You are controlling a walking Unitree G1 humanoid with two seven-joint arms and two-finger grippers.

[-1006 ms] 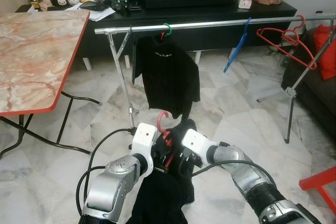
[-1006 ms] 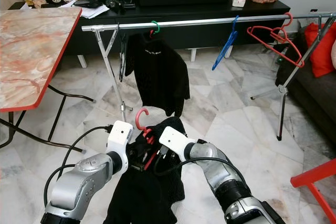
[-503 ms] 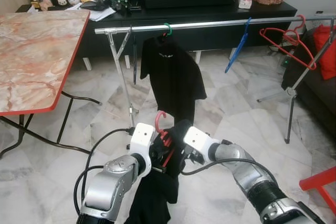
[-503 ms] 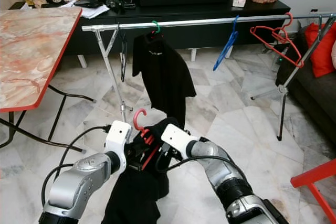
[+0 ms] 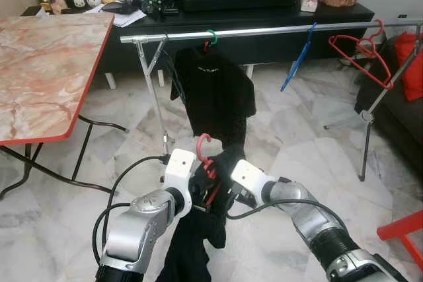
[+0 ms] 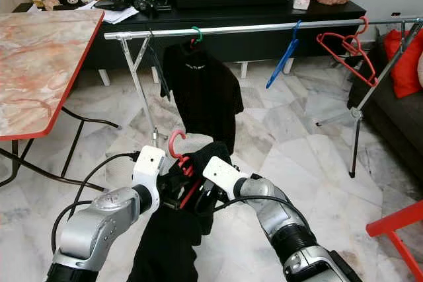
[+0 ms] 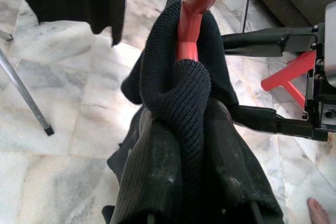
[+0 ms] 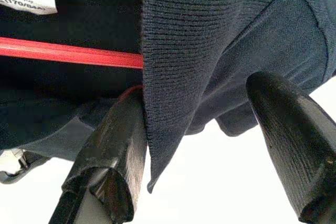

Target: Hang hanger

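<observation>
Left eye view: left end effector (image 5: 198,193) pinching red hanger (image 5: 204,152) with black garment (image 7: 184,129), right end effector (image 8: 205,145) spread around its fabric; next, lift hook onto rail (image 5: 264,30).

- The rail (image 5: 264,30) has bare stretches between the green-hooked black shirt (image 5: 215,94) and the blue hanger (image 5: 297,61), and between that and the red hangers (image 5: 360,57).
- The hanging shirt stands directly ahead of both pincers.
- The tabletop (image 5: 39,70) blocks the left; open marble floor (image 5: 291,137) lies right.
</observation>
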